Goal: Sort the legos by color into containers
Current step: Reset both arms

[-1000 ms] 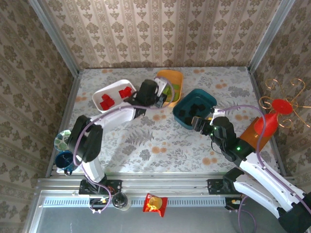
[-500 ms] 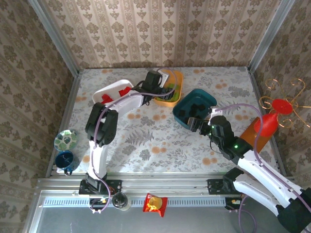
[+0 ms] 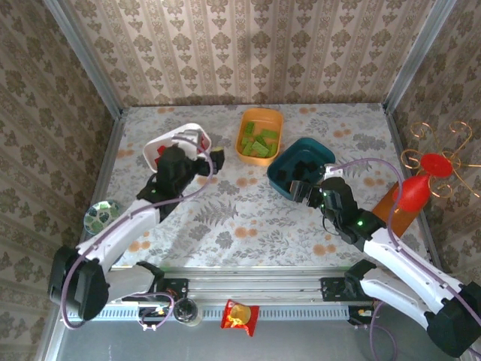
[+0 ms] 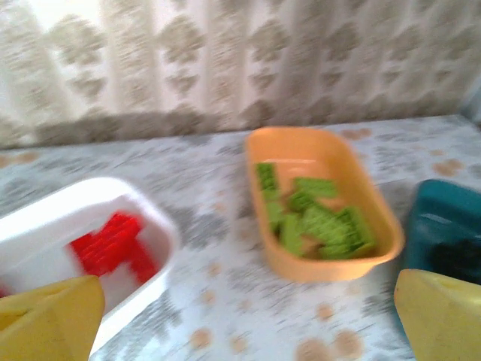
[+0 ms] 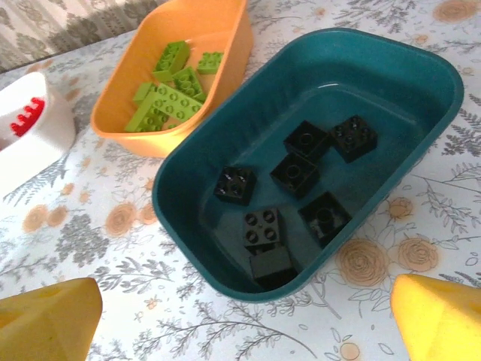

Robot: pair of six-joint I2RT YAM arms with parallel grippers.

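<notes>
Three containers stand at the back of the table. The white tub [image 3: 180, 143] holds red legos [image 4: 113, 244], the orange tub [image 3: 259, 135] holds lime green legos [image 4: 316, 214], and the dark teal tub [image 3: 301, 167] holds several black legos [image 5: 301, 169]. My left gripper [image 3: 216, 159] hovers open beside the white tub's right end, its yellow fingers [image 4: 49, 316] wide apart over bare cloth. My right gripper [image 3: 301, 188] is open at the teal tub's near rim [image 5: 180, 188], with nothing between its fingers [image 5: 443, 316].
A red-orange bottle [image 3: 409, 199] with a copper wire ornament [image 3: 432, 154] stands at the right edge. A small patterned dish [image 3: 99, 214] sits at the left edge. Patterned walls close in the back and sides.
My left arm has swung back from the orange tub to beside the white tub, and its jaws have opened. The right gripper has opened wider at the teal tub.
</notes>
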